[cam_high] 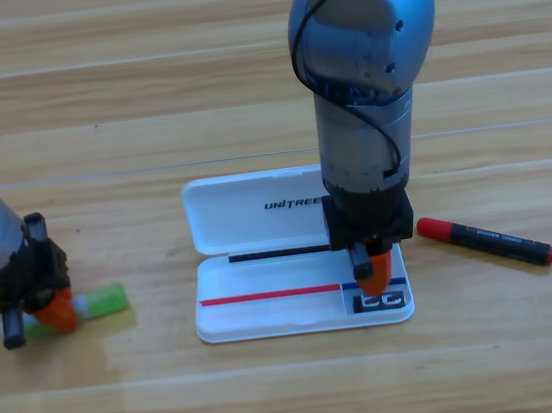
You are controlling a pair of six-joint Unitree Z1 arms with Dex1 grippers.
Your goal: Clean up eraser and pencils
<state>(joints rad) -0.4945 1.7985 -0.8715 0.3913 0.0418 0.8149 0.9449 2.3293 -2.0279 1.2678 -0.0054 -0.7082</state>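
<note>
- Eraser: you can see this small black block with white print lying in the right end compartment of the lower tray of the open white pencil case.
- Just above it you have the right gripper, pointing straight down over that compartment. Its orange jaw tips sit at the eraser's upper edge and are not around it; whether they are spread or closed you cannot tell, since the gap is hidden.
- Your right arm comes down from the top edge and covers the right part of the case's lid.
- The red-capped marker with the black printed barrel lies on the wooden table just right of the case, slanting down to the right, apart from both grippers.
- The light-green pen lies near the left edge, well apart from the case.
- Your left gripper is on the pen's left part, orange jaws over it; a firm grasp cannot be judged.
</note>
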